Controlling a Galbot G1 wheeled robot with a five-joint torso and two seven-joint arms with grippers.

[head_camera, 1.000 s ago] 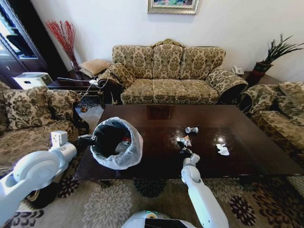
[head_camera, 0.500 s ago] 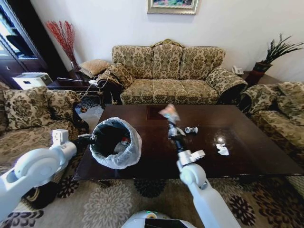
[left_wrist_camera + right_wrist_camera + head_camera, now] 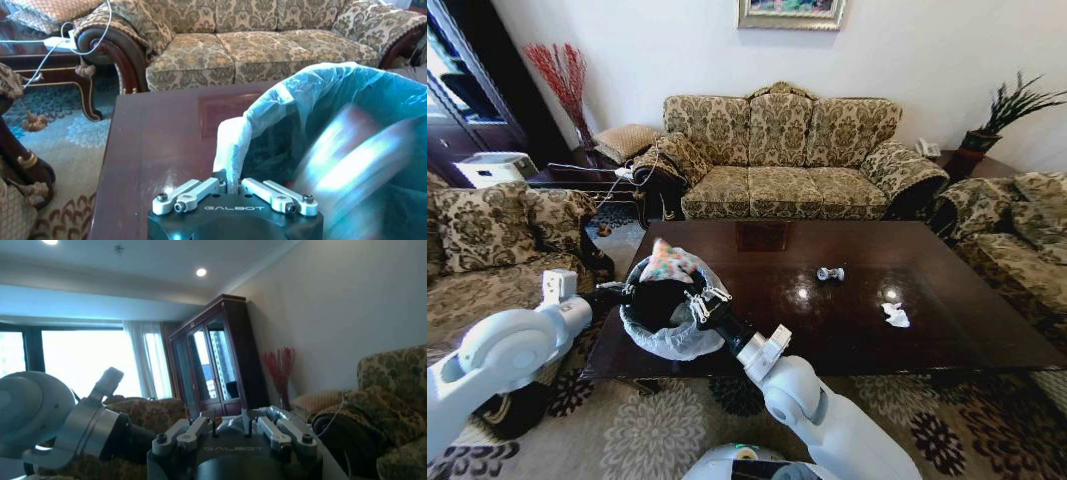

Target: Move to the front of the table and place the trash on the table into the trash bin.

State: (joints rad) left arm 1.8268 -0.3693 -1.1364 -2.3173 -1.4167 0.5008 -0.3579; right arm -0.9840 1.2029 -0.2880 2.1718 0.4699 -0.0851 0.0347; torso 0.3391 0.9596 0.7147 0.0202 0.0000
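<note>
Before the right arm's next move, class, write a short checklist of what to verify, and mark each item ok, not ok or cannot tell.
1. Right gripper has the wrapper: ok, the colourful piece sticks up from its fingers.
2. Wrapper is over the bin opening: ok in the head view.
3. Left gripper holds the bin: ok, shut on the bag rim at the bin's side.
4. Bin is steady on the table corner: cannot tell; it leans toward the edge.
5. Bin has room: cannot tell, the wrist view inside is blurred.
6. Table cleared: not ok; a crumpled scrap and a tissue remain.
</note>
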